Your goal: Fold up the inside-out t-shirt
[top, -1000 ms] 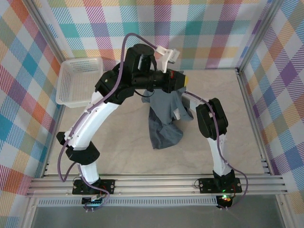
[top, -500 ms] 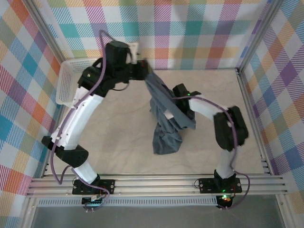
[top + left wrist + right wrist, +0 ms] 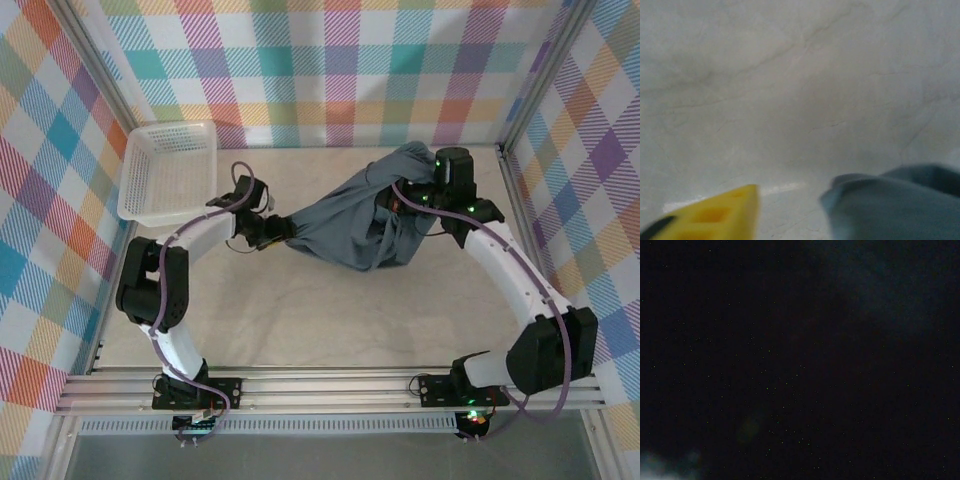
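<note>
Slate-grey t-shirt [image 3: 340, 228] hangs bunched over the beige table [image 3: 300, 320], stretched between the two arms, with the white basket [image 3: 168, 170] at far left. At its left tip sits the left gripper [image 3: 278, 232]. The wrist view gives one yellow finger [image 3: 715, 215] beside the cloth; spread or not, cannot tell. On the far right the right gripper [image 3: 405, 195] is pressed together, pinching the t-shirt.

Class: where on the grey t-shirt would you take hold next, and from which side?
Probably the t-shirt's narrow left tip, approached from the left, low over the table. There the cloth tapers to a thin point, clear of the bunched folds at its right, so jaws can likely pinch it cleanly.
</note>
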`<state>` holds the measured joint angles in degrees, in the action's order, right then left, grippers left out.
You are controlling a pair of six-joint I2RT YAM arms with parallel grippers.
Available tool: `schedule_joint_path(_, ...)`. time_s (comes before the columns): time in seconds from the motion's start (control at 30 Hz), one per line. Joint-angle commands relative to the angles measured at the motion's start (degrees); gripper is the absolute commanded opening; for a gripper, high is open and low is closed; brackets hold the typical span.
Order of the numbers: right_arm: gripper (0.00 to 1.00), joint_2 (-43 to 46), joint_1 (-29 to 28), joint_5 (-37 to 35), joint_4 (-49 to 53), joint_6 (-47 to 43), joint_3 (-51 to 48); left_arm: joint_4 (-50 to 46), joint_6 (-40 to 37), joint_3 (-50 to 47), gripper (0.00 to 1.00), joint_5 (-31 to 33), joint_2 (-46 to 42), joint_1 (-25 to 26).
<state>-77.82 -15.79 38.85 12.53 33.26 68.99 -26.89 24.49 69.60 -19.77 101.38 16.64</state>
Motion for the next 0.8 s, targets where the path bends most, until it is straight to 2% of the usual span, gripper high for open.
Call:
schedule_joint_path(0.0,0.00,0.2,1.2,7.6,-11.4,6.2,4.5,1.7,0.3,-1.6,0.68,-1.5,-8.1,-2.3)
schedule_joint_path(0.1,0.00,-1.3,1.1,6.3,-5.7,2.8,4.3,3.9,-3.0,1.4,0.81,-7.4,-17.1,0.9)
schedule_joint_path(0.2,0.00,-1.9,1.1,4.7,-2.9,0.4,2.9,3.1,-11.6,8.6,0.89,-13.2,-20.7,8.6)
schedule_joint_path(0.27,0.00,-2.7,1.1,4.9,-1.0,-0.7,2.7,-0.9,-17.3,15.4,0.91,-14.3,-19.4,14.2)
schedule_joint_path(0.37,0.00,-3.5,0.9,5.4,0.5,-1.1,2.7,-4.2,-20.4,23.9,0.93,-15.3,-14.6,19.6)
schedule_joint_path(0.53,0.00,-4.1,0.1,5.1,2.7,-2.7,3.2,-5.2,-21.7,34.1,0.93,-12.3,-6.7,24.2)
schedule_joint_path(0.63,0.00,-3.8,0.1,4.4,4.0,-3.7,3.1,-7.2,-22.7,37.5,0.68,-8.8,-3.5,25.2)
schedule_joint_path(0.7,0.00,-3.5,0.0,4.1,5.1,-4.5,3.2,-8.4,-22.9,38.4,0.46,-3.6,-2.8,25.2)
schedule_joint_path(0.77,0.00,-3.0,0.1,3.8,5.6,-5.0,2.8,-9.1,-22.8,38.7,0.05,1.7,-3.1,25.1)
